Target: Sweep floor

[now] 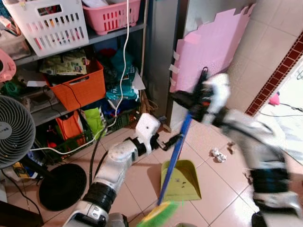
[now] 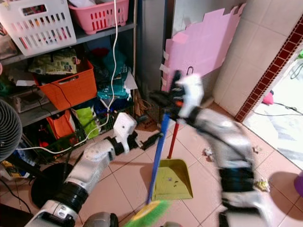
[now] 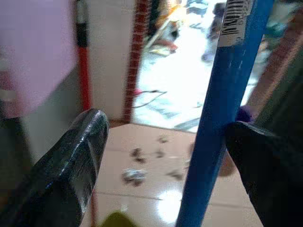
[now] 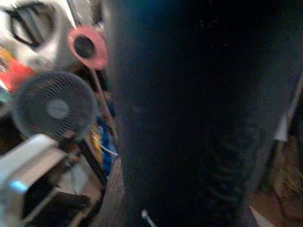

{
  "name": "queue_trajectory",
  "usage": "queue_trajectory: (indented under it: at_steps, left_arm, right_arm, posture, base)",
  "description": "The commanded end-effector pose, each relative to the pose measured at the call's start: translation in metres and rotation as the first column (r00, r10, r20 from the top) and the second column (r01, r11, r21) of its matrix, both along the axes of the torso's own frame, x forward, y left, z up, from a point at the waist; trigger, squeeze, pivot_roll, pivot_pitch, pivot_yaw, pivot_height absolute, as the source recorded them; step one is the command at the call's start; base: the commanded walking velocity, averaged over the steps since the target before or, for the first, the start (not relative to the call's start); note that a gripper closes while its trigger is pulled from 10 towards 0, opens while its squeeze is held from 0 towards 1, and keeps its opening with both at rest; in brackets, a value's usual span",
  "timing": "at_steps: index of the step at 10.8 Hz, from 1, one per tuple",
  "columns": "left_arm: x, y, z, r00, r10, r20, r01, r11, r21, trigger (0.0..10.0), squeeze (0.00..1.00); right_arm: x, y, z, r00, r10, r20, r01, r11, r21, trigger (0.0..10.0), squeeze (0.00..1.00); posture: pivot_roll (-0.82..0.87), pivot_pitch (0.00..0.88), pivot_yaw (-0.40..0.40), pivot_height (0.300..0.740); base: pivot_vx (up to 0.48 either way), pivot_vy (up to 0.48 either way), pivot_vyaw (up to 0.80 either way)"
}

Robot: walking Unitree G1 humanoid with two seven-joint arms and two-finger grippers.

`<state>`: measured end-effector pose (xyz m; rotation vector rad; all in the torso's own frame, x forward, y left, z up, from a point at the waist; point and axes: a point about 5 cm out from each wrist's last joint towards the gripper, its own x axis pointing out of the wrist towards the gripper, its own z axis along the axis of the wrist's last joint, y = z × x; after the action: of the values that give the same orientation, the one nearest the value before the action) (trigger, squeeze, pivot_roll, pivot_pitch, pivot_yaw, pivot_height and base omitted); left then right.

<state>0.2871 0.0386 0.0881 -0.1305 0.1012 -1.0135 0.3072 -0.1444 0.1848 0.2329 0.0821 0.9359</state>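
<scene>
Gripping long blue broom handle (image 1: 179,146) up top w/ right gripper (image 1: 189,105), left gripper (image 1: 171,140) gaping wide around mid-shaft, crumpled paper scraps (image 1: 218,154) lying rightward.

The yellow-green plastic dustpan (image 1: 181,180) is taken as the landmark, lying on the tiled floor (image 1: 208,194). Just left of it the long blue broom handle (image 1: 176,153) is slanted, with the green bristle head (image 1: 158,215) nearer the robot. Right of the dustpan, crumpled paper scraps (image 1: 218,154) are scattered on the floor. Behind the dustpan a pink foam board (image 1: 208,49) is leaned against the wall. Left and behind, a metal shelf rack (image 1: 85,42) is set, with an orange plastic crate (image 1: 81,87) in it and a white slotted basket (image 1: 47,21) and pink slotted basket (image 1: 112,14) on top. Far left, a round grey pedestal fan (image 1: 14,132) is placed.
</scene>
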Motion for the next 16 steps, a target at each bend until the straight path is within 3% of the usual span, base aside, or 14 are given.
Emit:
queue_trajectory:
  at_steps: [1, 2, 4, 5, 6, 7, 9, 10, 11, 12, 14, 16]
  left_arm:
    - [0.001, -0.010, 0.003, 0.999, -0.036, -0.037, 0.036, 0.999, -0.007, 10.0, 0.00]
    - [-0.004, -0.011, 0.002, 0.993, -0.103, -0.061, 0.102, 0.995, -0.016, 10.0, 0.00]
    - [-0.004, -0.005, 0.001, 0.987, -0.130, -0.097, 0.127, 0.991, -0.036, 10.0, 0.00]
    - [-0.009, -0.005, 0.001, 0.974, -0.190, -0.122, 0.186, 0.982, -0.043, 10.0, 0.00]
    - [-0.010, -0.005, 0.001, 0.971, -0.203, -0.126, 0.199, 0.979, -0.046, 9.0, 0.00]
    - [-0.009, -0.004, 0.005, 0.969, -0.212, -0.131, 0.204, 0.976, -0.072, 0.0, 0.00]
    - [-0.010, -0.003, 0.013, 0.962, -0.240, -0.126, 0.232, 0.970, -0.076, 0.0, 0.00]
    - [-0.010, -0.002, 0.015, 0.963, -0.240, -0.122, 0.234, 0.970, -0.068, 2.0, 0.00]
    - [-0.011, -0.001, 0.019, 0.960, -0.257, -0.111, 0.251, 0.966, -0.067, 10.0, 0.00]
    - [-0.012, 0.001, 0.023, 0.959, -0.261, -0.112, 0.253, 0.964, -0.078, 0.0, 0.00]
    - [-0.013, 0.005, 0.023, 0.957, -0.267, -0.113, 0.261, 0.963, -0.062, 0.0, 0.00]
    - [-0.008, 0.010, 0.019, 0.975, -0.199, -0.094, 0.200, 0.980, -0.001, 0.0, 0.00]
  right_arm:
    - [-0.020, 0.040, 0.023, 0.945, 0.317, 0.078, -0.327, 0.928, 0.181, 10.0, 0.00]
    - [-0.022, 0.041, 0.027, 0.935, 0.351, 0.050, -0.350, 0.895, 0.276, 10.0, 0.00]
    - [-0.031, 0.045, 0.030, 0.895, 0.443, 0.047, -0.430, 0.832, 0.351, 10.0, 0.00]
    - [-0.036, 0.048, 0.028, 0.875, 0.483, 0.037, -0.462, 0.809, 0.363, 10.0, 0.00]
    - [-0.040, 0.049, 0.029, 0.857, 0.514, 0.036, -0.488, 0.787, 0.377, 10.0, 0.00]
    - [-0.041, 0.049, 0.030, 0.853, 0.521, 0.038, -0.494, 0.780, 0.384, 10.0, 0.00]
    - [-0.042, 0.051, 0.024, 0.860, 0.508, 0.047, -0.495, 0.808, 0.320, 10.0, 0.00]
    - [-0.041, 0.053, 0.022, 0.867, 0.496, 0.051, -0.488, 0.822, 0.293, 10.0, 0.00]
    - [-0.041, 0.055, 0.017, 0.870, 0.490, 0.058, -0.486, 0.833, 0.265, 10.0, 0.00]
    - [-0.037, 0.054, 0.010, 0.875, 0.480, 0.063, -0.479, 0.839, 0.259, 10.0, 0.00]
    - [-0.037, 0.055, 0.008, 0.851, 0.520, 0.075, -0.520, 0.816, 0.250, 10.0, 0.00]
    - [-0.038, 0.058, 0.006, 0.829, 0.551, 0.090, -0.556, 0.801, 0.221, 10.0, 0.00]
  posture:
    - [-0.15, 0.000, 0.012, 0.740]
    - [-0.14, 0.000, 0.011, 0.740]
    - [-0.14, 0.000, 0.011, 0.740]
    - [-0.14, 0.000, 0.012, 0.740]
    - [-0.14, 0.000, 0.011, 0.740]
    - [-0.14, 0.000, 0.011, 0.740]
    - [-0.13, 0.000, 0.008, 0.740]
    - [-0.13, 0.000, 0.009, 0.740]
    - [-0.13, 0.000, 0.012, 0.740]
    - [-0.13, 0.000, 0.013, 0.740]
    - [-0.12, 0.000, 0.014, 0.740]
    - [-0.12, 0.000, 0.012, 0.740]
  base:
    - [0.000, 0.000, 0.00]
    - [0.000, 0.000, 0.00]
    - [0.000, 0.000, 0.00]
    - [0.000, 0.000, 0.00]
    - [0.000, 0.000, 0.00]
    - [0.000, 0.000, 0.00]
    - [0.000, 0.000, 0.00]
    - [0.000, 0.000, 0.00]
    - [0.000, 0.000, 0.00]
    - [0.000, 0.000, 0.00]
    - [0.000, 0.000, 0.00]
    - [0.000, 0.000, 0.00]
